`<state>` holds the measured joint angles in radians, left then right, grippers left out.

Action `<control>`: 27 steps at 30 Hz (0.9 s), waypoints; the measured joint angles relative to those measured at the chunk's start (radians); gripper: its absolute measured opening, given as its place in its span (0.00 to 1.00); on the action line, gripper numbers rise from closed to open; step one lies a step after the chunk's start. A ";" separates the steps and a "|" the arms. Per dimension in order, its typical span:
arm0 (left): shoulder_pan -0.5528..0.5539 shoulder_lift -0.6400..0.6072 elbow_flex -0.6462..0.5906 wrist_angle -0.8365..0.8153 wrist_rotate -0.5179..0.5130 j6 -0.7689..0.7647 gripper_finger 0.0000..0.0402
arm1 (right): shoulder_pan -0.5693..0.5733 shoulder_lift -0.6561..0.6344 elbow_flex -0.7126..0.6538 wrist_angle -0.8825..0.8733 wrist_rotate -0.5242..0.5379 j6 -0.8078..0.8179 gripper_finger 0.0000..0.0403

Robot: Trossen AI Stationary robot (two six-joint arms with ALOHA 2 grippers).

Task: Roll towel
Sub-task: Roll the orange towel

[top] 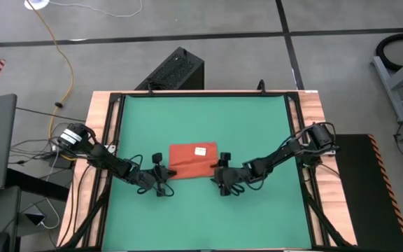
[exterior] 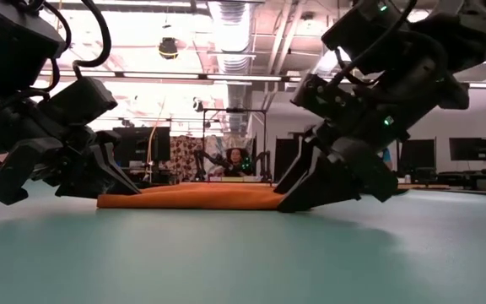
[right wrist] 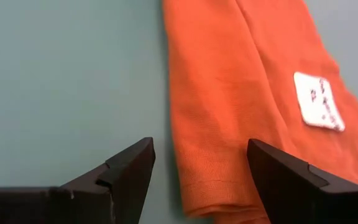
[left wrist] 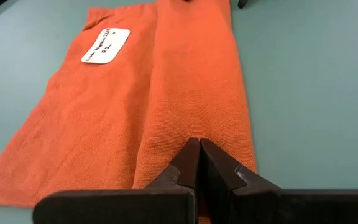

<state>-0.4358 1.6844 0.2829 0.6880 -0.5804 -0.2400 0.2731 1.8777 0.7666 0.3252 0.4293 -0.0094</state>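
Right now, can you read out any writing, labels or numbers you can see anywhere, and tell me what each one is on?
White tag on the orange-red towel: handwritten dark marks in two short lines, too small and blurred to read in the left wrist view.
Same tag in the right wrist view: a few dark characters, also not legible.
Green mat, both arms, room behind: no readable text.

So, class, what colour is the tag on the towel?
White with dark writing, the tag shows best in the left wrist view.
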 joint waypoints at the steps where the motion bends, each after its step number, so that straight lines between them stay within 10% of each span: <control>1: 0.000 0.000 0.000 -0.003 0.002 -0.002 0.00 | -0.004 0.010 0.000 -0.016 -0.010 0.023 0.71; 13: 0.000 -0.001 0.001 -0.013 0.020 -0.012 0.00 | 0.029 0.090 0.007 -0.048 0.141 0.144 0.65; 27: 0.000 -0.065 0.011 0.029 0.151 -0.034 0.00 | 0.079 0.097 0.015 -0.072 0.198 0.209 0.11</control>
<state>-0.4358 1.6191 0.2940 0.7166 -0.4289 -0.2740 0.3517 1.9743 0.7816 0.2530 0.6269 0.1992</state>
